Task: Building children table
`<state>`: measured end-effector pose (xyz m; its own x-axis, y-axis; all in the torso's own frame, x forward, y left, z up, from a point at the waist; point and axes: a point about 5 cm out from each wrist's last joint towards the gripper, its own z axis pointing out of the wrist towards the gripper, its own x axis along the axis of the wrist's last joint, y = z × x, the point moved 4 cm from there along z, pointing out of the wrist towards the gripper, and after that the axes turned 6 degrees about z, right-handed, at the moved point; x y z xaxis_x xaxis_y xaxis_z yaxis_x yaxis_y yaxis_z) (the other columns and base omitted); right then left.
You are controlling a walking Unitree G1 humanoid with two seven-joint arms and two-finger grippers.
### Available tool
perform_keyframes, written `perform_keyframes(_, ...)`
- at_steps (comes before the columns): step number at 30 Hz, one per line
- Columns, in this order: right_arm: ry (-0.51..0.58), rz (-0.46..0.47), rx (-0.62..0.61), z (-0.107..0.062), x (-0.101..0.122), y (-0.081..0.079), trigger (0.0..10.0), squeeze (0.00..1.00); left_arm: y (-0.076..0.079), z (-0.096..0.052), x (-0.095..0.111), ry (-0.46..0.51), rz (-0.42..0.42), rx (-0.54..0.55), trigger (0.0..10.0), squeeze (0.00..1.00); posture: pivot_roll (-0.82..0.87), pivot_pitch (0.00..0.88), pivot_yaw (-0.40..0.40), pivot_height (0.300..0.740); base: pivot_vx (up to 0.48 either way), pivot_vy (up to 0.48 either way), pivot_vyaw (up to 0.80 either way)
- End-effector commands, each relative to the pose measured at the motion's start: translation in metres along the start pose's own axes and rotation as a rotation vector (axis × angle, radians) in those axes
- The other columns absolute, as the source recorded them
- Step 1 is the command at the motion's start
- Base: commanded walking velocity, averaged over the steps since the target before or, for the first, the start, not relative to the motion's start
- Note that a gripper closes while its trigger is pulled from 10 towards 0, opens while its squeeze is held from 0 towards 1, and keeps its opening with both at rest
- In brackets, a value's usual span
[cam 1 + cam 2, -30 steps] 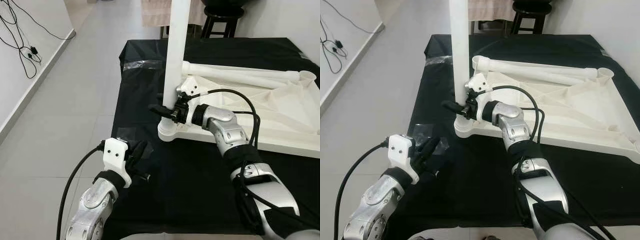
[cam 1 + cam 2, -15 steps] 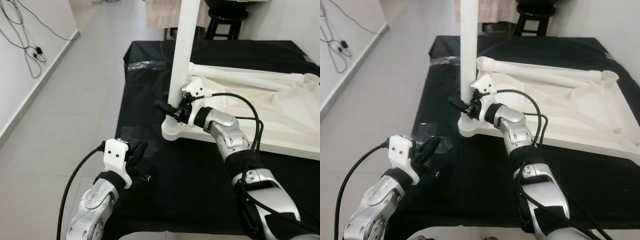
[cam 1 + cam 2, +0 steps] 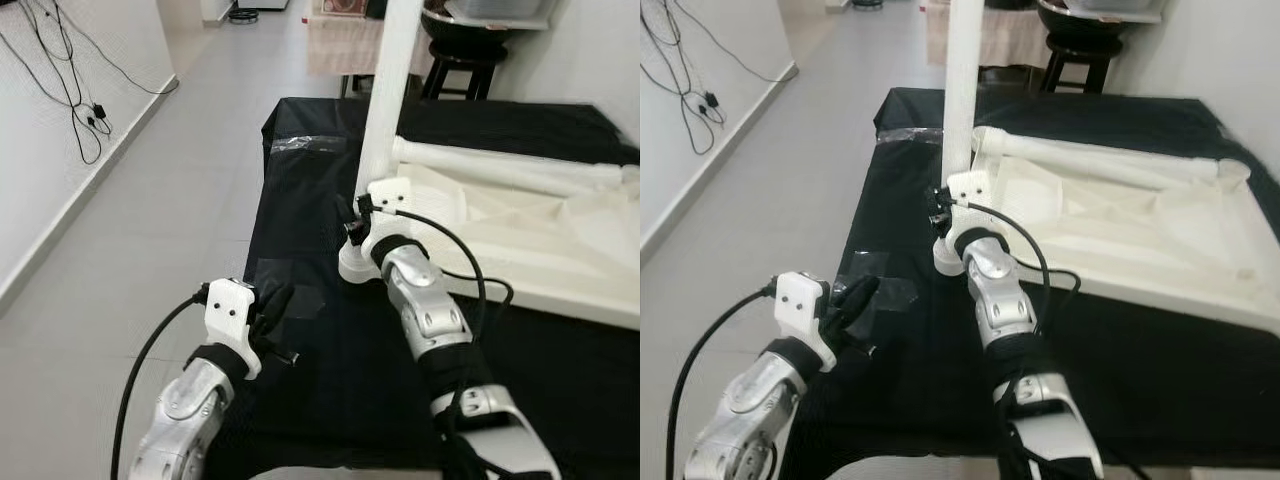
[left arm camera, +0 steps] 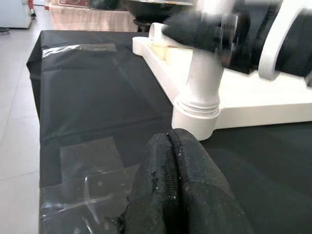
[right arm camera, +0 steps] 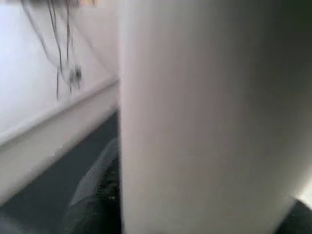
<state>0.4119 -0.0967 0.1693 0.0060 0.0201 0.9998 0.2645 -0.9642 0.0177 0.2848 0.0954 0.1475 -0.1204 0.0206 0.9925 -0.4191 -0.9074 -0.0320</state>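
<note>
My right claw point(image 3: 352, 222) grips the upright leg point(image 3: 388, 100) just above its socket; I should keep the leg vertical while twisting, left claw point(image 4: 178, 187) closed, idle.

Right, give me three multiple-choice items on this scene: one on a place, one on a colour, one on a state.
1. Where does the upright table leg stand?
A. in the corner socket of the upturned white tabletop
B. flat on the grey floor
C. on the dark stool

2. What colour is the cloth under the tabletop?
A. red
B. black
C. yellow

3. How are the fingers of the left pincer?
A. spread wide
B. clamped on the leg
C. pressed together, holding nothing

Answers:
1 A, the leg rises from the near corner socket, with the right pincer at its base.
2 B, black fabric covers the whole work surface.
3 C, the left wrist view shows both pads touching, above the cloth.
</note>
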Motion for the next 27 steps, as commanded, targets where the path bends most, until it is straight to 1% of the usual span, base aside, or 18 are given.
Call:
perform_keyframes(1, -0.072, 0.038, 0.029, -0.002, -0.018, 0.001, 10.0, 1.0, -0.001, -0.001, -0.005, -0.019, 0.002, 0.011, 10.0, 0.0, 0.05, 0.131, -0.024, 0.74, 0.0, 0.0, 0.0)
perform_keyframes(2, -0.033, 0.059, 0.097, 0.0, -0.008, -0.004, 10.0, 0.98, 0.0, -0.001, -0.005, -0.018, 0.002, 0.009, 10.0, 0.0, 0.05, 0.13, -0.024, 0.74, 0.0, 0.0, 0.0)
perform_keyframes(3, -0.004, 0.074, 0.155, 0.0, 0.001, -0.009, 10.0, 0.82, 0.0, -0.001, -0.005, -0.018, 0.002, 0.007, 10.0, 0.0, 0.05, 0.13, -0.024, 0.74, 0.0, 0.0, 0.0)
perform_keyframes(4, -0.004, 0.074, 0.155, 0.0, 0.001, -0.009, 10.0, 0.82, 0.0, -0.001, -0.005, -0.018, 0.002, 0.007, 10.0, 0.0, 0.05, 0.13, -0.024, 0.74, 0.0, 0.0, 0.0)
perform_keyframes(5, 0.022, 0.086, 0.268, -0.001, 0.011, -0.018, 10.0, 0.0, 0.001, 0.0, -0.005, -0.018, 0.001, 0.005, 10.0, 0.0, 0.05, 0.129, -0.023, 0.74, 0.0, 0.0, 0.0)
perform_keyframes(6, 0.04, 0.088, 0.392, -0.004, 0.021, -0.023, 10.0, 0.0, 0.002, 0.0, -0.005, -0.018, -0.001, 0.003, 10.0, 0.0, 0.05, 0.13, -0.024, 0.74, 0.0, 0.0, 0.0)
perform_keyframes(7, 0.051, 0.088, 0.471, -0.006, 0.027, -0.024, 10.0, 0.0, 0.002, 0.0, -0.005, -0.018, -0.003, 0.001, 10.0, 0.0, 0.05, 0.13, -0.024, 0.74, 0.0, 0.0, 0.0)
perform_keyframes(8, 0.051, 0.088, 0.471, -0.006, 0.027, -0.024, 10.0, 0.0, 0.002, 0.0, -0.005, -0.018, -0.003, 0.001, 10.0, 0.0, 0.05, 0.13, -0.024, 0.74, 0.0, 0.0, 0.0)
perform_keyframes(10, 0.025, 0.039, 0.568, -0.007, 0.03, -0.019, 10.0, 0.0, 0.004, 0.0, -0.004, -0.016, -0.005, -0.002, 10.0, 0.0, 0.05, 0.132, -0.027, 0.74, 0.0, 0.0, 0.0)
perform_keyframes(11, 0.025, 0.039, 0.568, -0.007, 0.03, -0.019, 10.0, 0.0, 0.004, 0.0, -0.004, -0.016, -0.005, -0.002, 10.0, 0.0, 0.05, 0.132, -0.027, 0.74, 0.0, 0.0, 0.0)
perform_keyframes(12, -0.014, -0.013, 0.578, -0.005, 0.025, -0.012, 10.0, 0.0, 0.004, 0.0, -0.004, -0.015, -0.006, -0.002, 10.0, 0.0, 0.05, 0.135, -0.028, 0.74, 0.0, 0.0, 0.0)
perform_keyframes(14, -0.069, -0.042, 0.586, -0.002, 0.02, 0.0, 10.0, 0.0, 0.006, 0.0, -0.004, -0.014, -0.01, -0.002, 10.0, 0.0, 0.06, 0.137, -0.029, 0.74, 0.0, 0.0, 0.0)
perform_keyframes(15, -0.069, -0.042, 0.586, -0.002, 0.02, 0.0, 10.0, 0.0, 0.006, 0.0, -0.004, -0.014, -0.01, -0.002, 10.0, 0.0, 0.06, 0.137, -0.029, 0.74, 0.0, 0.0, 0.0)
perform_keyframes(18, -0.061, 0.027, 0.567, 0.004, 0.029, 0.01, 10.0, 0.0, 0.007, -0.001, -0.003, -0.014, -0.015, -0.002, 10.0, 0.0, 0.06, 0.143, -0.032, 0.74, 0.0, 0.0, 0.0)
perform_keyframes(21, -0.057, 0.038, 0.568, 0.005, 0.031, 0.011, 10.0, 0.0, 0.008, -0.001, -0.003, -0.014, -0.015, -0.002, 10.0, 0.0, 0.06, 0.144, -0.032, 0.74, 0.0, 0.0, 0.0)
perform_keyframes(22, -0.052, 0.039, 0.591, 0.004, 0.033, 0.01, 1.6, 0.0, 0.008, -0.002, -0.003, -0.014, -0.016, -0.002, 10.0, 0.0, 0.06, 0.148, -0.032, 0.74, 0.0, 0.0, 0.0)
perform_keyframes(23, -0.048, 0.051, 0.626, 0.003, 0.035, 0.007, 0.0, 0.0, 0.008, -0.002, -0.003, -0.015, -0.019, -0.002, 10.0, 0.0, 0.06, 0.15, -0.033, 0.74, 0.0, 0.0, 0.0)
perform_keyframes(27, -0.044, 0.073, 0.691, 0.001, 0.036, 0.002, 0.0, 0.0, 0.009, -0.003, -0.003, -0.016, -0.024, -0.002, 10.0, 0.0, 0.06, 0.153, -0.029, 0.74, 0.0, 0.0, 0.0)
